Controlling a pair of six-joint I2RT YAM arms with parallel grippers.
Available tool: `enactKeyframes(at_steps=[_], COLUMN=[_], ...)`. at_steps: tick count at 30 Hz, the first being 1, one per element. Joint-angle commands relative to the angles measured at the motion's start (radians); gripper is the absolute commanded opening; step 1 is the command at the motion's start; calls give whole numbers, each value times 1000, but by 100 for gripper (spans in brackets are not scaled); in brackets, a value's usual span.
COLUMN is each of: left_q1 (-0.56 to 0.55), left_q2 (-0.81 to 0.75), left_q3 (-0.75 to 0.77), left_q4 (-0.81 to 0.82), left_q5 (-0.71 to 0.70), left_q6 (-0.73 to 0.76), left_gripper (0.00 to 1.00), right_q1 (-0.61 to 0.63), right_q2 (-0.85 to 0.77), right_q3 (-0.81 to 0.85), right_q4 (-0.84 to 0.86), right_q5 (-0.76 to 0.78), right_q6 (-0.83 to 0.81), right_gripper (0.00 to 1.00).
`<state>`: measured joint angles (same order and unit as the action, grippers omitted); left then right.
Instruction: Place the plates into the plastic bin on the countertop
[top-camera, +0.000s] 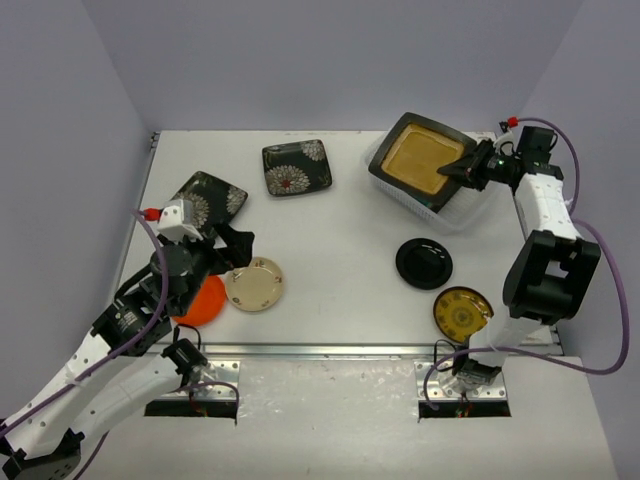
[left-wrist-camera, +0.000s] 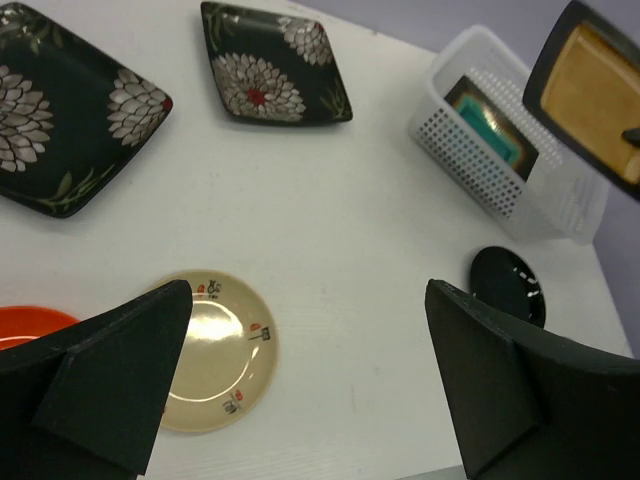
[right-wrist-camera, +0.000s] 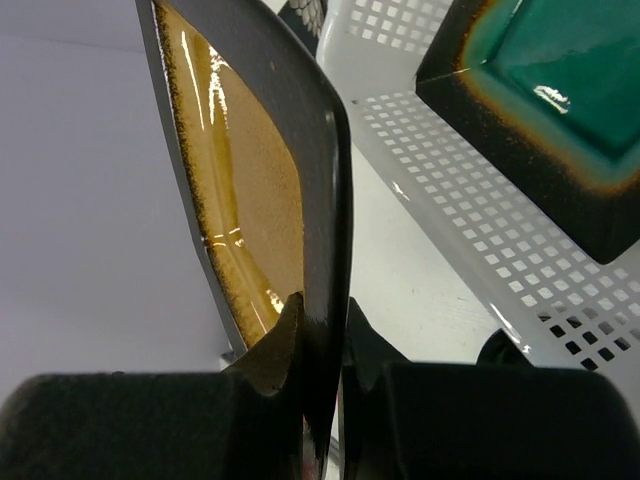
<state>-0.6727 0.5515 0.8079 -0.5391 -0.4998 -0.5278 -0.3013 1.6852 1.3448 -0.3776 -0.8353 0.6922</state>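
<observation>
Our right end effector clenches the edge of the amber-centred plate, tilted over the plastic bin, where the teal-centred plate already sits. We fear this thin grip can slip, or the plate can strike the teal one when lowered. Our left end effector is released, holding nothing, above the table.

amber square plate: tilted over plastic bin, clamped in right gripper | teal square plate: inside bin | floral square plate, second floral plate, cream plate, orange plate, black plate, yellow-patterned plate: flat on counter
</observation>
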Motion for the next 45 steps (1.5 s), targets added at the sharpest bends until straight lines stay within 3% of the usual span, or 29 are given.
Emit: enactKeyframes(at_steps=[1,7,15,21,33,45], left_q1=[7,-2,-4,-4,-4,-4], left_q2=[4,-5,9,44,-11,-26], left_q3=[-16,-29,-7,8,-39,-48], left_q4=[8,16,1,-30,24,32], left_q5=[40,69,93,116,203,223], left_q6=[60,72,78,131,141,146], left_gripper=[100,100,100,100,100,100], right_q1=[-48,-90,-90,-74,-12,22], right_q2=[26,88,83,69,-14,198], right_q3=[162,280,264,247,-45,136], right_q4=[39,-49,-35,-20,360,278], right_q5=[-51,-51,-50,77,325,421], right_q6=[-8,-88,-79,-72,123,119], right_gripper=[0,0,0,0,0,0])
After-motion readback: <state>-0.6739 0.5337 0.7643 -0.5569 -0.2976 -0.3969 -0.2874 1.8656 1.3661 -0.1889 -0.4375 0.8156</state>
